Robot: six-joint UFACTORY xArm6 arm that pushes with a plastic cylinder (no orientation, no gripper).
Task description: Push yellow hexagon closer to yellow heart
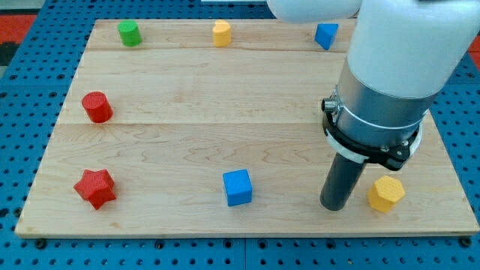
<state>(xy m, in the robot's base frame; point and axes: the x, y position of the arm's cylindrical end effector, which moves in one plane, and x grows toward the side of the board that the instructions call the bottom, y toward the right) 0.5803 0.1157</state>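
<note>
The yellow hexagon (386, 193) lies near the board's bottom right corner. The yellow heart (221, 33) sits at the view's top, a little left of centre. My tip (334, 207) rests on the board just left of the yellow hexagon, a small gap apart. The arm's grey and white body fills the view's upper right and hides part of the board behind it.
A wooden board (187, 142) holds a green block (129, 33) at top left, a red cylinder (97, 106) at left, a red star (94, 187) at bottom left, a blue cube (238, 187) at bottom centre, and a blue block (325, 34) at top right.
</note>
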